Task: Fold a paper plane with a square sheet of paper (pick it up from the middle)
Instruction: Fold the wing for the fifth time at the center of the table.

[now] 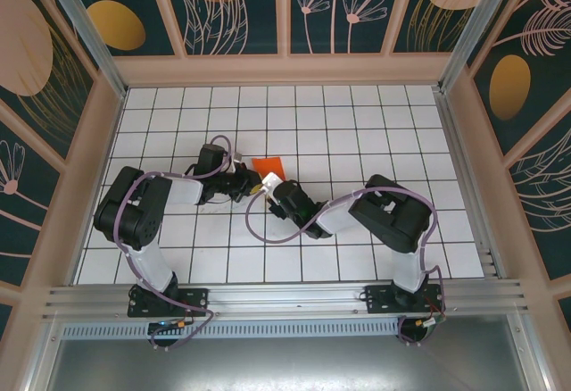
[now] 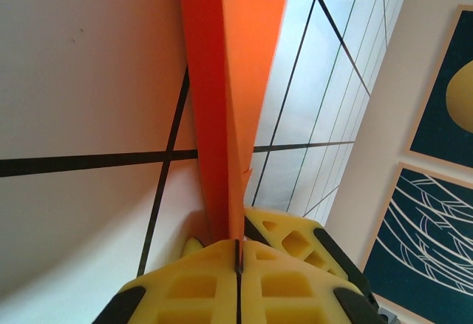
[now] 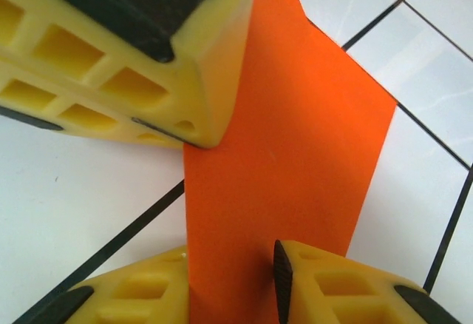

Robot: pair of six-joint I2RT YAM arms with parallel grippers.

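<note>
- Pinching the sheet of paper (image 2: 225, 80) along its fold, the left hand (image 2: 238, 244) has its yellow fingers pressed together on the orange strip, which runs straight away from the fingertips. That grip looks meant to hold the crease firm while the other arm works.
- The right hand (image 3: 230, 257) has its fingers apart on either side of the paper's near end, and the left hand's tip bears on the sheet just beyond. I judge it is lining up to take or press the fold, though I cannot tell from so close a view whether its pads touch the paper.
- From above, the sheet sits near the middle of the surface (image 1: 375, 123), between the two hands, and is not yet a dart shape.
- The surface is white with a dark grid. Around it stand pale-framed walls (image 1: 241, 7) of deep teal painted with leaves and gold discs, and a metal rail (image 1: 285, 295) carries the arm bases at the near edge.
</note>
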